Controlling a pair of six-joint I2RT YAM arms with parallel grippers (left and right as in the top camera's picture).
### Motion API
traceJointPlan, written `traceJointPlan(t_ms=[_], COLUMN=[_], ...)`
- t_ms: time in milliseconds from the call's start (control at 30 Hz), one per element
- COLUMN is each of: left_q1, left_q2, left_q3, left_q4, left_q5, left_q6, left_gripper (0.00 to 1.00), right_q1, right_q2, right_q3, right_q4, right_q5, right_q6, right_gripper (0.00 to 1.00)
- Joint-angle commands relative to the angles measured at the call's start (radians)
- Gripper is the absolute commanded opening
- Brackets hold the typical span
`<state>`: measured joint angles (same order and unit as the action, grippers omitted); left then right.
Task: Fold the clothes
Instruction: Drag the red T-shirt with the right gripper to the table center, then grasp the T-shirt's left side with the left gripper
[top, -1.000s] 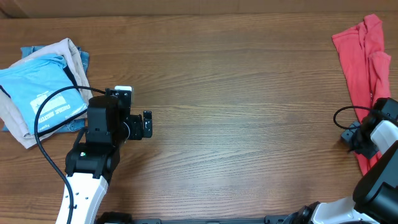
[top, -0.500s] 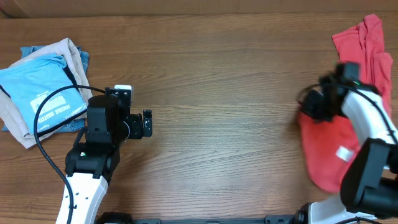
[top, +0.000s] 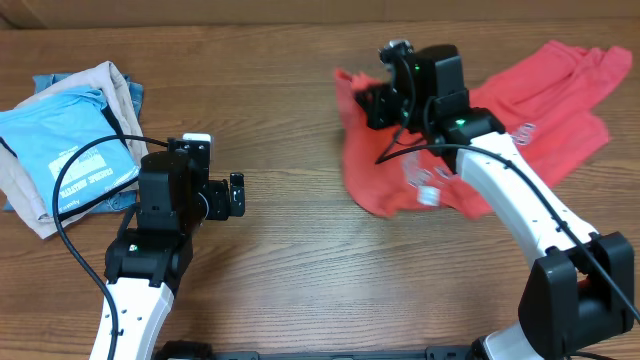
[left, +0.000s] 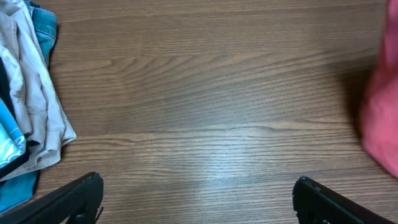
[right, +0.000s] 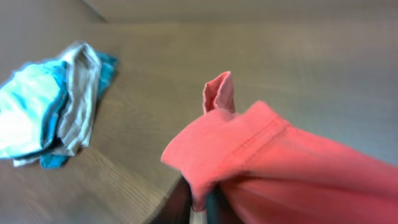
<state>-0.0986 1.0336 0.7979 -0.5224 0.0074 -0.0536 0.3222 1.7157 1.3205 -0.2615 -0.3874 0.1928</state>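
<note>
The clothes, a coral-red T-shirt (top: 560, 90), lie stretched across the back right of the table, and a small white tag (top: 428, 196) shows near the front edge. My right gripper (top: 372, 100) is at the shirt's left end. In the right wrist view a fold of the red cloth (right: 280, 162) is pinched between the two dark fingers of this gripper (right: 199, 202), which is shut on it. My left gripper (top: 237, 197) rests left of centre, apart from the shirt. Its jaws stand wide open over bare wood (left: 198, 180), and the shirt's edge (left: 382, 118) shows at the far right.
A pile of folded garments (top: 70, 140), light blue on beige and denim, lies at the far left of the table. It also shows in the left wrist view (left: 25, 112) and the right wrist view (right: 50, 112). Bare wood lies between the two arms.
My right arm has swept from the table's right edge to the back middle, dragging the red shirt leftward and spreading it out. The left arm has not moved.
</note>
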Motion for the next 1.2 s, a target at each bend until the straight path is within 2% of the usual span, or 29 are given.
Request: traceJointPlan(t_ms=[0, 67, 100, 167, 333, 467, 767, 967, 1167], left_q1=[-0.005, -0.005, -0.005, -0.005, -0.005, -0.016, -0.19, -0.32, -0.378], left_q2=[0.002, 0.002, 0.002, 0.002, 0.007, 0.057, 0.337, 0.556, 0.697], left_q3=[0.024, 0.024, 0.024, 0.024, 0.024, 0.024, 0.024, 0.024, 0.024], left_q4=[0.007, 0.007, 0.007, 0.007, 0.039, 0.134, 0.353, 0.579, 0.632], left_q5=[0.005, 0.006, 0.011, 0.021, 0.085, 0.228, 0.346, 0.356, 0.356], left_q6=[-0.014, -0.014, -0.014, -0.015, -0.016, -0.045, -0.288, -0.452, -0.624], left_gripper=[1.0, 1.0, 1.0, 1.0, 1.0, 1.0, 0.99, 0.96, 0.87], right_q1=[0.016, 0.012, 0.003, -0.023, -0.134, -0.238, -0.464, -0.565, -0.602], right_q2=[-0.035, -0.035, -0.035, -0.036, -0.039, -0.04, -0.06, -0.065, -0.065], right_q3=[0.026, 0.026, 0.026, 0.026, 0.026, 0.027, 0.027, 0.027, 0.027], right_q4=[0.05, 0.032, 0.007, -0.053, -0.26, -0.415, -0.61, -0.69, -0.717], right_q5=[0.07, 0.118, 0.142, 0.171, 0.187, 0.238, 0.252, 0.252, 0.253], right_q6=[0.018, 0.018, 0.018, 0.018, 0.018, 0.026, 0.025, 0.025, 0.023], right_gripper=[0.3, 0.3, 0.36, 0.57, 0.65, 0.75, 0.99, 1.0, 1.0])
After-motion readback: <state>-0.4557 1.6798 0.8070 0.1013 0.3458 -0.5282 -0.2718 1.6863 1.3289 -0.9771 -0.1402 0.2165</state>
